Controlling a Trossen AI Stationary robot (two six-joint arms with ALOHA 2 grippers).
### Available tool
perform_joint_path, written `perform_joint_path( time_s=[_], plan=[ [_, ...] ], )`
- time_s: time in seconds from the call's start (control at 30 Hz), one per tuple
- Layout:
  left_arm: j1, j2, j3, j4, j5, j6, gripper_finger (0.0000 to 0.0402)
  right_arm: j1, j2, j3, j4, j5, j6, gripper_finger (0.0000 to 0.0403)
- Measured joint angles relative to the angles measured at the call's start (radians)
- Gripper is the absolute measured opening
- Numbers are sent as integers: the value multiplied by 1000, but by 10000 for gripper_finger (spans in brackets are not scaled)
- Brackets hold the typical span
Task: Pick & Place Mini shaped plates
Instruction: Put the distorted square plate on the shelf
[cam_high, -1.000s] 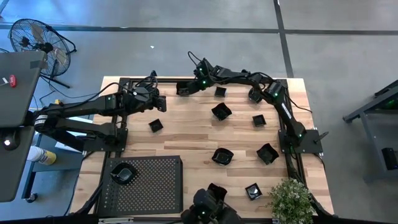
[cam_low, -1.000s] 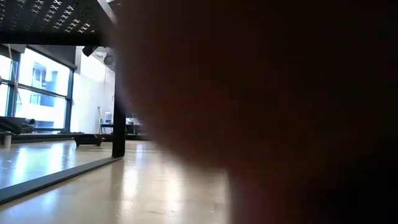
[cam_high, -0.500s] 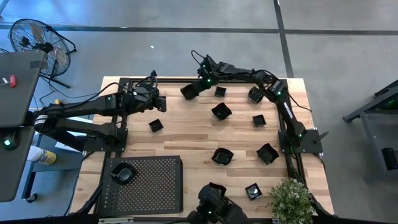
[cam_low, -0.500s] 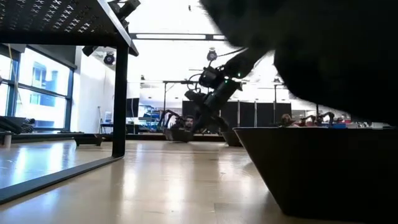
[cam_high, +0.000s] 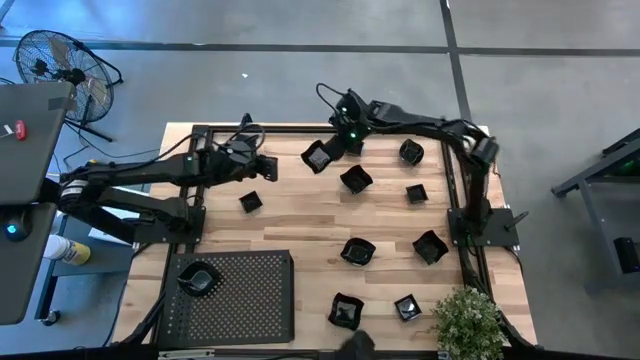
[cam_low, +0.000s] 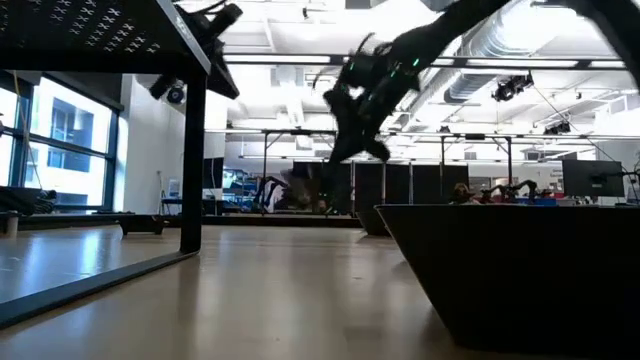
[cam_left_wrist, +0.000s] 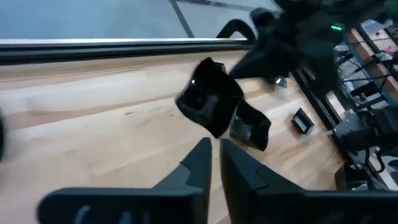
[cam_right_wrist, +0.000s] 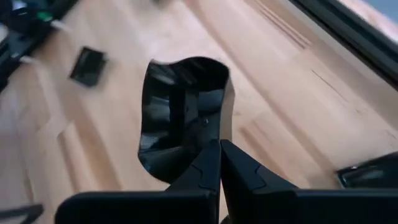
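While a plate (cam_high: 346, 312) now sits at the near worktop (cam_high: 300, 225) edge where something dark hovered before, the right pincer (cam_high: 327, 152), pinching a mini plate (cam_high: 317, 157) by its rim, has lifted it off the far edge, carry underway; left pincer (cam_high: 268, 168) slightly parted, still moving.

Glossy black mini shaped plates (cam_high: 356, 180) lie scattered across the table; one (cam_high: 316, 157) is tilted, apparently lifted; another (cam_high: 199, 279) sits on the tray.

Even daylight overhead; low view backlit by ceiling lights, foreground silhouetted; wrist views motion-blurred.
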Motion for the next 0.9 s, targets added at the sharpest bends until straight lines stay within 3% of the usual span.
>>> perform_joint_path(
  time_s=[0.17, 0.33, 0.47, 0.73, 0.9],
  plan=[
    [0, 91, 27, 117, 30, 139, 93, 106, -128, -85, 10, 132, -85, 0],
    [0, 170, 112, 108, 55, 295, 116, 199, -184, -94, 19, 225, -127, 0],
    [0, 209, 173, 43, 110, 341, 118, 232, -209, -96, 62, 260, -109, 0],
    [0, 235, 214, -30, 127, 341, 114, 247, -238, -96, 128, 260, -85, 0],
    [0, 235, 214, -48, 125, 335, 85, 253, -248, -96, 132, 253, -85, 0]
  ],
)
